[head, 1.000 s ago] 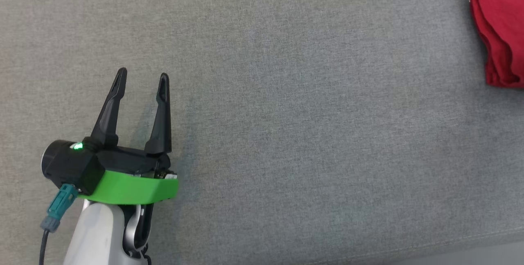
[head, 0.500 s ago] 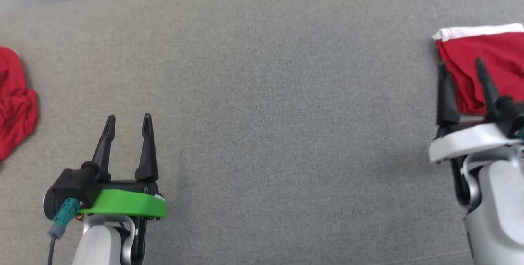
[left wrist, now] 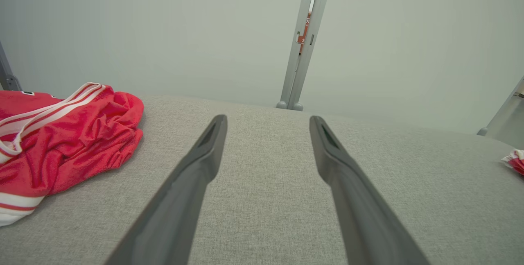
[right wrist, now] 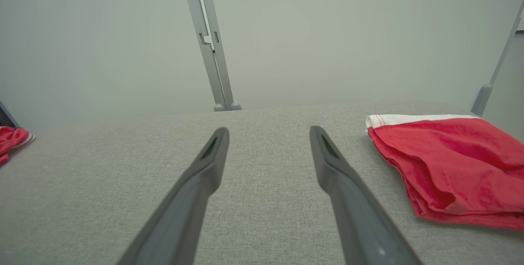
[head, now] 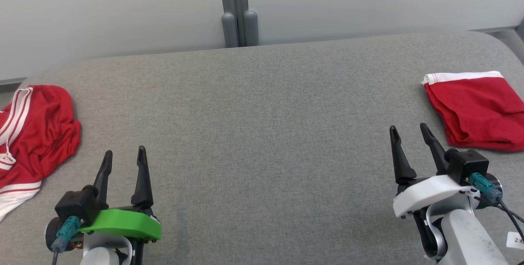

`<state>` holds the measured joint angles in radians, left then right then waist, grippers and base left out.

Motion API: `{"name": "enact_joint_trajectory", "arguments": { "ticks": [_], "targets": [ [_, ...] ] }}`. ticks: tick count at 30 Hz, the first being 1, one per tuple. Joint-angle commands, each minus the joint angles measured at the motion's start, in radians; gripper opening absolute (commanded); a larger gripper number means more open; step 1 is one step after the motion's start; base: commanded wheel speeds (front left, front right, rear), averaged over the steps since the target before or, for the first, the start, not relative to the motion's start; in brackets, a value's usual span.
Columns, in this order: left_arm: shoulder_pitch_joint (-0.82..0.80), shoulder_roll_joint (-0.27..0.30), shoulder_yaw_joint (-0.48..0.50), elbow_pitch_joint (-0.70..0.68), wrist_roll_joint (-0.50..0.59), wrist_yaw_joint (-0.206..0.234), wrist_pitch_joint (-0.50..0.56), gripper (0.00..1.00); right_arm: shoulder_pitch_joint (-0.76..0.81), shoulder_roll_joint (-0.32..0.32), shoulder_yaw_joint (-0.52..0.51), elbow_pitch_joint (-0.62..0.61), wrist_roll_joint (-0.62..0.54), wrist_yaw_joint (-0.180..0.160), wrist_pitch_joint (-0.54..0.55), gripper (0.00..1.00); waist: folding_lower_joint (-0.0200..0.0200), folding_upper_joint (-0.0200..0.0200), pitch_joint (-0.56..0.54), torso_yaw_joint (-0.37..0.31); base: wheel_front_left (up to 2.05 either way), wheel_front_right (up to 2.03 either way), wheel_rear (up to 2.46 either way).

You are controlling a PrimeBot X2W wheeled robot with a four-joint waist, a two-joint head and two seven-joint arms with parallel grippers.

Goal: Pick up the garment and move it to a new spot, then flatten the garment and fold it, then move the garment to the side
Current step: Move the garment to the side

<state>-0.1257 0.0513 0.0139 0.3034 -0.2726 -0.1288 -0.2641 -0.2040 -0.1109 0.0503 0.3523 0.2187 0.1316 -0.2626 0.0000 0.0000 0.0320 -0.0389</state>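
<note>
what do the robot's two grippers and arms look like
The left gripper has two long black tapered jaws on a bright green collar, with a black camera block and a teal plug on a dark cable. The right gripper matches, but its collar is white. Both forearms are pale grey.

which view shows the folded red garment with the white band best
Right wrist view: the folded red garment lies close and large, its white band and layered edges clear. The head view shows it smaller, running off the right edge. The left wrist view catches a scrap at its right edge.
</note>
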Motion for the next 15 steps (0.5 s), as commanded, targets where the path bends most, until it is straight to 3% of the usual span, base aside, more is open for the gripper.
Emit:
{"name": "enact_joint_trajectory", "arguments": {
  "ticks": [1, 15],
  "targets": [
    [0.004, 0.000, 0.007, 0.007, -0.017, -0.003, 0.000, 1.00, 0.019, 0.002, 0.003, 0.007, 0.004, -0.002, -0.003, 1.00, 0.0000, 0.0000, -0.027, 0.017, 0.00, 0.00, 0.00],
    [-0.007, 0.000, 0.016, 0.008, -0.033, -0.003, 0.000, 1.00, 0.017, -0.006, 0.001, 0.026, 0.005, -0.002, -0.003, 1.00, 0.0000, 0.0000, -0.026, 0.010, 0.00, 0.00, 0.00]
  ]
}}
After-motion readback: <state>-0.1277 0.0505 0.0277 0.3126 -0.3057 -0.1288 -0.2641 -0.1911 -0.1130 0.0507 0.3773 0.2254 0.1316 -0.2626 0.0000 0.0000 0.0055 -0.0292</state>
